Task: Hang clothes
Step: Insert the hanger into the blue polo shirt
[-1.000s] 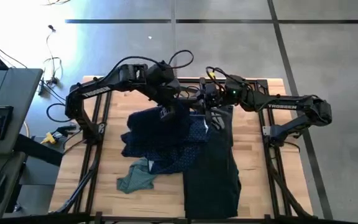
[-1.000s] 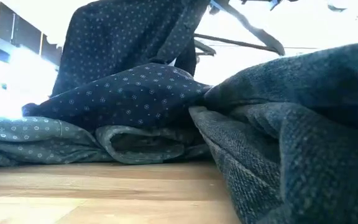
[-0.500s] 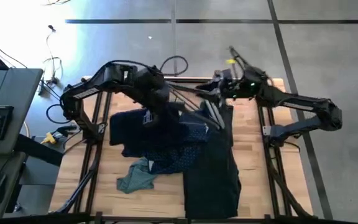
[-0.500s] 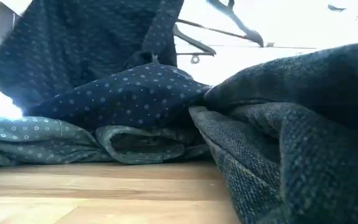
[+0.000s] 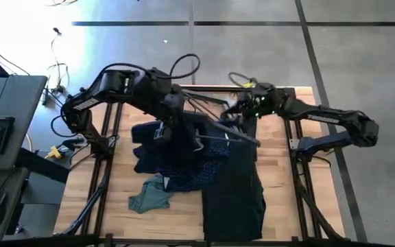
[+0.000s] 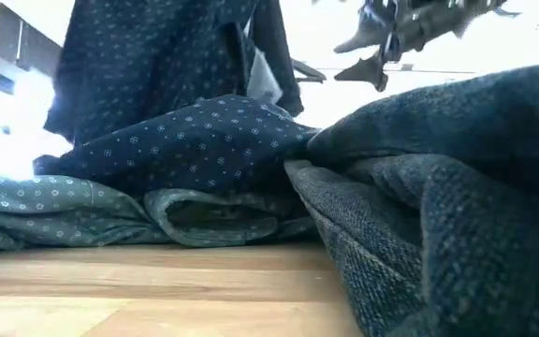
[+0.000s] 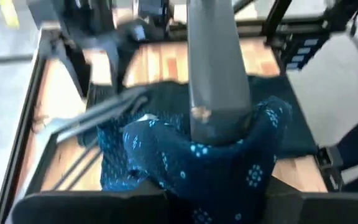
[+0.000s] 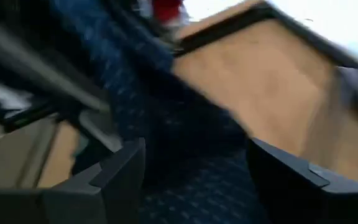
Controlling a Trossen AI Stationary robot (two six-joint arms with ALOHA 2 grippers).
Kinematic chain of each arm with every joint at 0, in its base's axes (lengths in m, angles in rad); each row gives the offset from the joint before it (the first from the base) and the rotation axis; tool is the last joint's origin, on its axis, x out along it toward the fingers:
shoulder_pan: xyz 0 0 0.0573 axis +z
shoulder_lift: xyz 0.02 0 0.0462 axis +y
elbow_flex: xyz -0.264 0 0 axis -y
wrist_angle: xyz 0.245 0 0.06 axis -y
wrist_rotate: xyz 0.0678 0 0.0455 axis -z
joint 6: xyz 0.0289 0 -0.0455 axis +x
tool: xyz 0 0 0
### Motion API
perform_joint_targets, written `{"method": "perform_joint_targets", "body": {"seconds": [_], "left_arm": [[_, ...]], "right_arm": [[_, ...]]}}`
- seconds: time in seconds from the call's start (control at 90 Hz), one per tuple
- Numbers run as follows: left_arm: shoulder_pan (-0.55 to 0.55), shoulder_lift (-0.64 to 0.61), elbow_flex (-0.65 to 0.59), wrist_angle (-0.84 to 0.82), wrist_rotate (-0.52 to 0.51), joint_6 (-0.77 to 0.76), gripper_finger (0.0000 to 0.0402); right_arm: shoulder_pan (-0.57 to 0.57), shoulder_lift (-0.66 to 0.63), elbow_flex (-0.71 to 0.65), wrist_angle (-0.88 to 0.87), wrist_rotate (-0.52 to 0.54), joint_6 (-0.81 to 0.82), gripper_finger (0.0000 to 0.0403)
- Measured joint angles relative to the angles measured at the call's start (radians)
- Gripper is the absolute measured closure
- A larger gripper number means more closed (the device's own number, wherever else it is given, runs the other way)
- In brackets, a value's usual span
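Navy dotted cloth is pinched in the left gripper (image 5: 164,130) above the table's middle: the navy shirt (image 5: 177,154) hangs from it, its lower part heaped on the wooden table (image 5: 280,171). At three o'clock from it the right gripper (image 5: 235,115) is open and empty; the grey hanger (image 5: 218,129) is at the navy shirt. Black trousers (image 5: 233,189) lie toward five o'clock, the teal shirt (image 5: 149,195) toward seven.

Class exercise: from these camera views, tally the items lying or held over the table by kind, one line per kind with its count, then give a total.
Garments: 3 – navy dotted shirt, teal shirt, black trousers
Hangers: 1 – grey hanger
Robot grippers: 2 – left gripper, right gripper
Total: 6
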Motion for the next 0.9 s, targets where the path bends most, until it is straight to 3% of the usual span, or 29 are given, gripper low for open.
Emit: {"method": "perform_joint_targets", "body": {"seconds": [0.167, 0.322, 0.522, 0.644, 0.811, 0.9], "left_arm": [[0.006, 0.0, 0.004, 0.008, -0.027, 0.0, 0.037], [0.009, 0.001, 0.004, 0.013, -0.095, 0.003, 0.0369], [0.008, 0.001, 0.004, 0.016, -0.139, 0.001, 0.037], [0.008, 0.001, 0.004, 0.019, -0.141, 0.0, 0.0369], [0.008, 0.001, 0.004, 0.027, -0.143, 0.0, 0.0369], [0.008, 0.001, 0.004, 0.031, -0.132, 0.0, 0.0369]], "right_arm": [[0.111, 0.113, -0.048, 0.216, 0.015, 0.002, 0.0147], [0.183, 0.211, -0.048, 0.355, 0.225, 0.074, 0.0146], [0.193, 0.292, -0.047, 0.469, 0.25, 0.157, 0.016], [0.195, 0.308, -0.047, 0.473, 0.319, 0.187, 0.0221], [0.181, 0.311, -0.047, 0.48, 0.431, 0.235, 0.0374], [0.158, 0.291, -0.047, 0.473, 0.469, 0.28, 0.0392]]}}
